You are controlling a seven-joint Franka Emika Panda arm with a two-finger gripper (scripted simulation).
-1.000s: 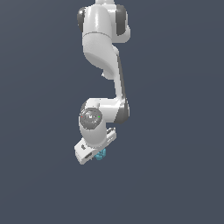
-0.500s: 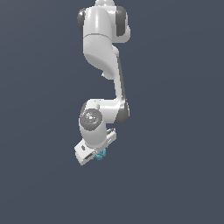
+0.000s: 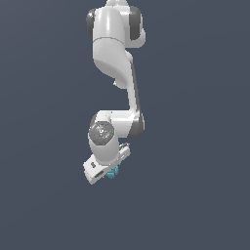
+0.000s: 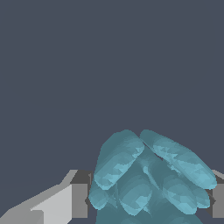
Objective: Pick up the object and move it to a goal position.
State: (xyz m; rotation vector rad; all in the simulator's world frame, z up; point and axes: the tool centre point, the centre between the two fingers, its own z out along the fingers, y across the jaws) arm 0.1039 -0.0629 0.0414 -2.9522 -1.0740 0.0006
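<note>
Exterior view first: the white Panda arm (image 3: 117, 73) hangs down from the top of the frame against a plain dark slate-grey backdrop, bends at an elbow with dark joint rings, and ends in a chunky white wrist. The gripper (image 3: 111, 171) is at the very bottom of the arm, tilted so it points down and toward the exterior view's right. Peeking out just under the white hand body is the object (image 3: 114, 172), a small teal-blue lump, way smaller than the hand, tucked right up against the gripper's underside. You only get a sliver of it from here, and the fingers themselves are too small to make out in this view.

Wrist view is much more useful: the object (image 4: 151, 177) fills the lower middle of the picture, and up close it's a cluster of long, rounded, translucent teal lobes bunched together like a berry or a bundle of pods. One grey-and-white finger (image 4: 65, 202) sits on one side of it and the edge of the other finger (image 4: 217, 197) shows on the opposite side, both pressed right against the cluster's sides with no gap showing. So the claw is clamped on the teal lump, which sits between the two fingers. Everything behind it is flat dark grey.
</note>
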